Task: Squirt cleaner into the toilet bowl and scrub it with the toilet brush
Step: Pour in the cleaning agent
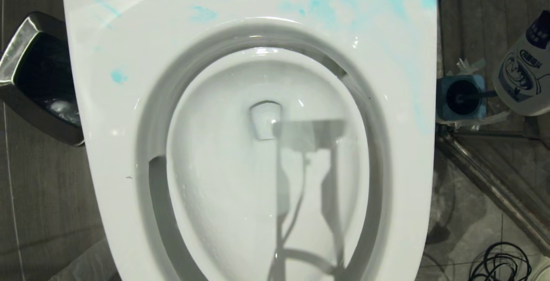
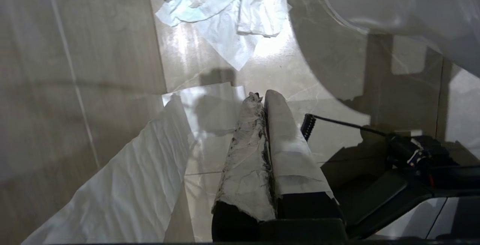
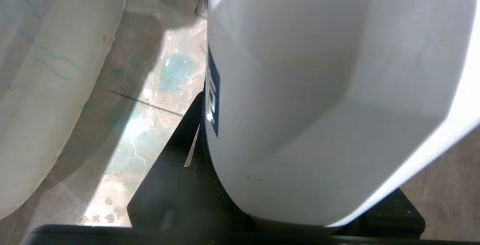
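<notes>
The white cleaner bottle [image 3: 322, 99] fills the right wrist view, grasped in the half-spread right claw [image 3: 262, 185] over the floor beside the toilet bowl [image 1: 266, 143], whose rim carries blue smears. The left claw [image 2: 264, 140] hangs clenched, paper-wrapped, holding nothing.

Toilet bowl [image 1: 240, 178]: white, seat up, water at the bottom, blue cleaner smears across the rear rim. Cleaner bottle [image 1: 526, 68]: white with a dark label, right of the toilet. Toilet brush [image 1: 463, 96]: seated in its blue holder just beside the bottle.
</notes>
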